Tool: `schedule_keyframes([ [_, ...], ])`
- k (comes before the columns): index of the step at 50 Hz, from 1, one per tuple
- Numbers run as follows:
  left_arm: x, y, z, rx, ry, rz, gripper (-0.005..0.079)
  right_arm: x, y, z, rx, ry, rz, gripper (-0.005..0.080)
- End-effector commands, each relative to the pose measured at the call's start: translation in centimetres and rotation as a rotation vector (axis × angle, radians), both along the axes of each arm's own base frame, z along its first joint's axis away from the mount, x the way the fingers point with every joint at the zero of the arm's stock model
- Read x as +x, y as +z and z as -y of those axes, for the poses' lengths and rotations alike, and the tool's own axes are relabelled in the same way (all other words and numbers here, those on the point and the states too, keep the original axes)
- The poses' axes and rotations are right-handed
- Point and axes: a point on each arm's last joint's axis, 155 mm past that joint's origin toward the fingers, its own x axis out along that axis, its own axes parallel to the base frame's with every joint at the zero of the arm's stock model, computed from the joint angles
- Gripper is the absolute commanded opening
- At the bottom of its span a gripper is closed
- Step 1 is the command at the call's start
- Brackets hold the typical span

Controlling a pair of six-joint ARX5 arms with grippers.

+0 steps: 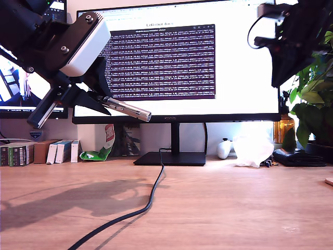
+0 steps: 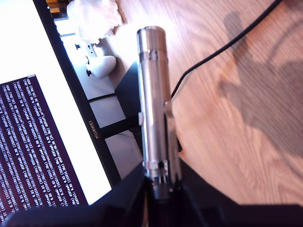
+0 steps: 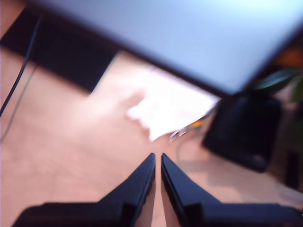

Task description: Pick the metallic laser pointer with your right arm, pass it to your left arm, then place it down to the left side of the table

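Observation:
The metallic laser pointer [image 1: 128, 110] is a slim silver cylinder held in the air at the exterior view's left, well above the table [image 1: 234, 208]. My first gripper [image 1: 103, 102], on the arm with the white block, is shut on its rear end. In the first wrist view the laser pointer [image 2: 154, 94] juts straight out from my first gripper [image 2: 161, 183], its thin clip showing along one side. My second arm [image 1: 291, 47] hangs high at the exterior view's right. My second gripper [image 3: 157, 158] is shut with nothing in it; that view is blurred.
A large monitor [image 1: 177, 57] on a black stand [image 1: 171, 158] fills the back. A black cable [image 1: 151, 200] snakes across the table toward the front. Small boxes [image 1: 31, 153] stand at the exterior view's back left; a white crumpled object [image 1: 252, 148] and a plant [image 1: 312, 99] are at its right.

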Motion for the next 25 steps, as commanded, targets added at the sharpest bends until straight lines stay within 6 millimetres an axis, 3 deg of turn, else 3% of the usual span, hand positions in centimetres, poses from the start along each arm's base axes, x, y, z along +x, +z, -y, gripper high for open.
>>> schedule_keyframes([
  [1, 0.1, -0.6, -0.2, -0.002, 0.009, -0.011, -0.0024, 0.0, 1.0, 0.1, -0.006, -0.013, 0.023, -0.0011],
  [6, 0.1, -0.6, -0.2, -0.003, 0.01, -0.012, -0.0024, 0.1, 1.3, 1.2, 0.002, -0.081, 0.025, -0.0011],
  [12, 0.1, -0.6, -0.2, -0.02, 0.023, -0.023, -0.0024, 0.5, 3.2, 3.0, -0.047, -0.138, 0.094, -0.0011],
  [25, 0.5, -0.6, -0.7, -0.084, 0.086, -0.065, -0.0024, -1.1, 7.5, 3.9, -0.057, -0.169, 0.211, -0.0011],
])
